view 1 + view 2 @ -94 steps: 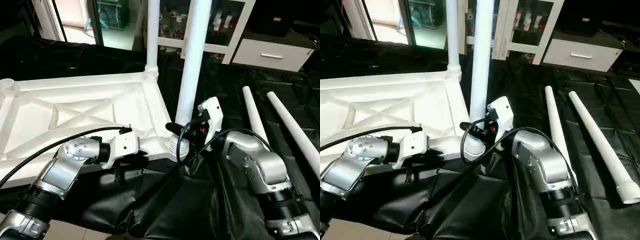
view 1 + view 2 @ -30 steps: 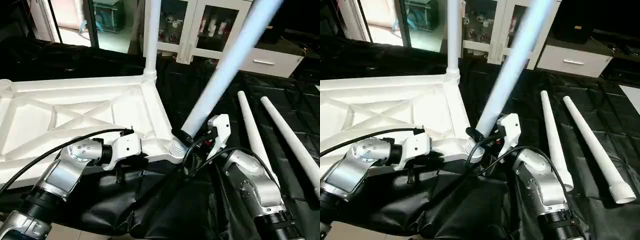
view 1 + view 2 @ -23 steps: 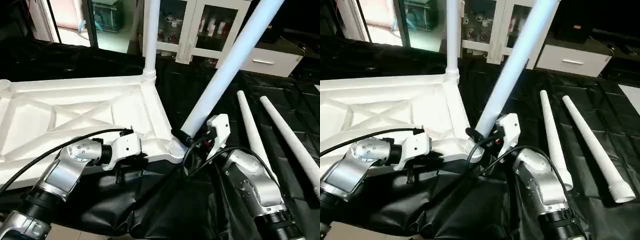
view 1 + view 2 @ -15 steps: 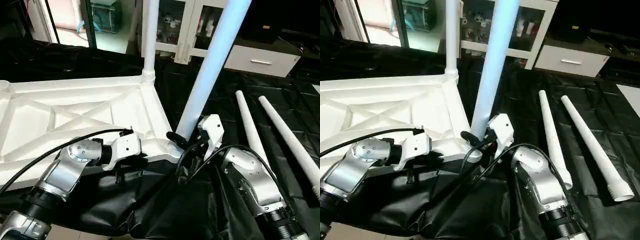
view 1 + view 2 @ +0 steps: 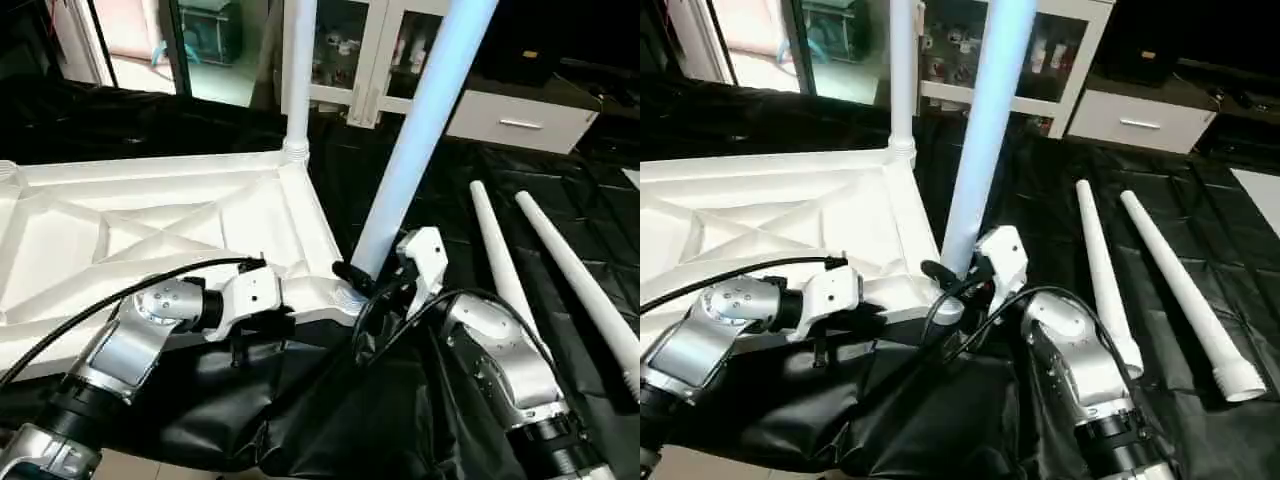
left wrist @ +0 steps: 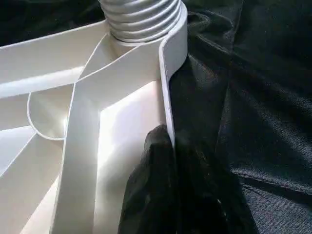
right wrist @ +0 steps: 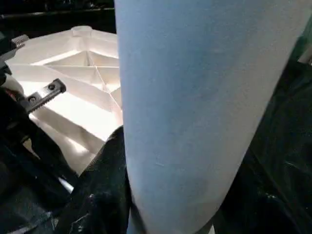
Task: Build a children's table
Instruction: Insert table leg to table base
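The children's table top [image 5: 150, 225] lies upside down on the black sheet, its X ribs facing up. One white leg [image 5: 297, 70] stands upright in the far right corner socket. My left gripper [image 5: 283, 318] is shut on the top's near rim [image 6: 166, 87], with a black finger [image 6: 153, 185] inside the rim. My right gripper [image 5: 368, 272] is shut on a second leg [image 5: 420, 130], low down by its ribbed end. That leg stands in the near right corner socket [image 6: 141, 19] and leans slightly to the right. In the right wrist view the leg [image 7: 204, 97] has a black finger [image 7: 105, 185] beside it.
Two loose legs [image 5: 498, 250] [image 5: 578, 285] lie side by side on the black sheet at the right. The sheet [image 5: 330, 410] hangs in folds over the work table's front edge. White cabinets with glass doors [image 5: 390, 50] and a drawer unit [image 5: 520, 118] stand behind.
The leg in my right gripper has swung from a strong lean to the right to a slighter one. My left gripper has stayed on the rim.
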